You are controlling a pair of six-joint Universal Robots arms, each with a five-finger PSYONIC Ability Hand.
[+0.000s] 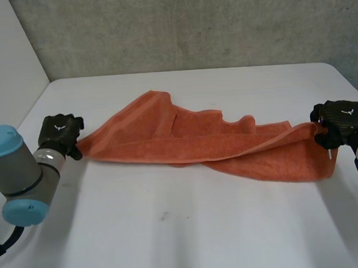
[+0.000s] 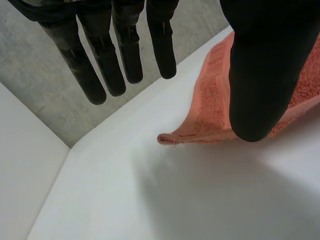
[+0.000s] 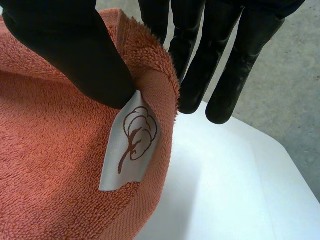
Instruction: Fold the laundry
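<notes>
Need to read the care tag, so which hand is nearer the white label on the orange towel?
Right. The right hand pinches the towel at its edge, thumb right beside the label; the left hand is at the towel's opposite end, far from it.

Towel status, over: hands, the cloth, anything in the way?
Left hand open, thumb over one towel corner. Right hand pinching the opposite end by its white label, raised off the table. Towel stretched between them, rumpled. Nothing in the way.

rust-orange towel [image 1: 191,142], its white label [image 3: 131,145] printed with a brown cotton boll; white table [image 1: 172,230]; grey speckled wall [image 1: 191,25]; left hand [image 1: 60,133] and right hand [image 1: 340,122] black.
</notes>
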